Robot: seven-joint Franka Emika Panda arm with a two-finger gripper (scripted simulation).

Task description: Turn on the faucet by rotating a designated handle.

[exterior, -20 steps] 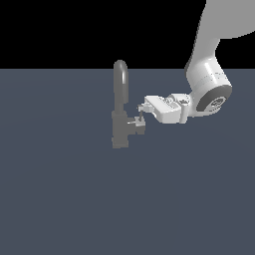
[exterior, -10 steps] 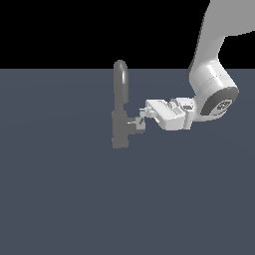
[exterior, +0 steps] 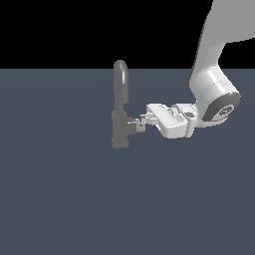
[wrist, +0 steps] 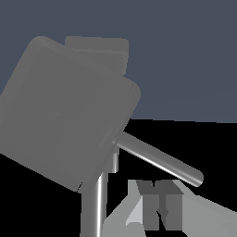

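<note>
The grey faucet (exterior: pixel 120 94) stands upright in the middle of the exterior view, its arched spout above a thick body. Its handle (exterior: pixel 132 124) is a short stub sticking out toward the exterior view's right. My gripper (exterior: pixel 141 122) reaches in level from that side, fingertips right at the stub's end. In the wrist view the faucet's grey block (wrist: pixel 69 120) fills much of the picture, and the thin lever rod (wrist: pixel 159 159) slants out from it just beyond my gripper (wrist: pixel 159 187). The fingers (wrist: pixel 147 203) are pressed together with nothing between them.
A flat dark grey-blue floor (exterior: pixel 60 199) spreads around the faucet. My white arm (exterior: pixel 214 94) comes down from the exterior view's upper right. A second thin metal rod (wrist: pixel 95 203) runs straight down from the grey block in the wrist view.
My gripper and wrist have sunk a little beside the handle stub while staying at its end. The faucet body has not moved.
</note>
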